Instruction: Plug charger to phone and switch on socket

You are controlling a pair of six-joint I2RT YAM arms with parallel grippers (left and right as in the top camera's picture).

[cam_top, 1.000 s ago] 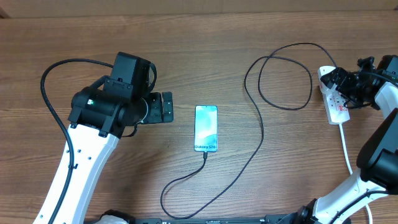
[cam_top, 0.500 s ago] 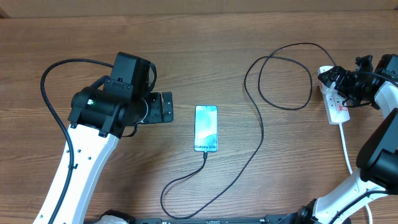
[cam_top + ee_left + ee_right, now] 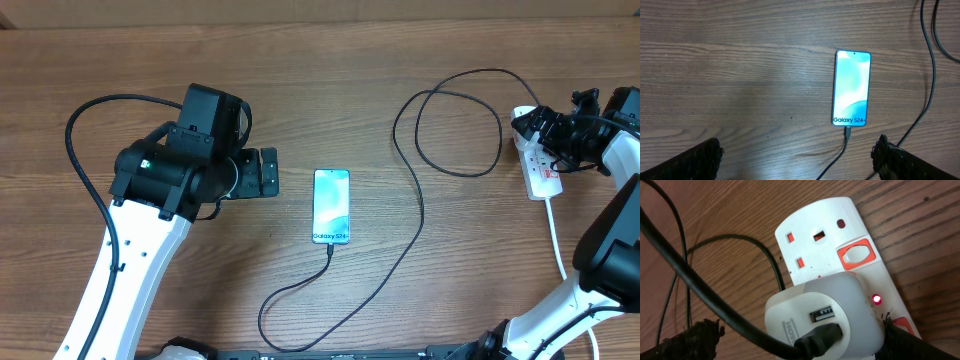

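Hovering open, empty at the socket (image 3: pixel 815 235), right tool (image 3: pixel 800 340) may snag the charger (image 3: pixel 705 300); left tool (image 3: pixel 795 157) gapes empty too.

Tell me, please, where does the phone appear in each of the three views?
Overhead: the phone lies at the centre, its text end toward the bottom edge.
Left wrist: right of centre.
Right wrist: not in it.
Shared landmark: the charger cable, plugged into the phone's lower end and visible in all three views.
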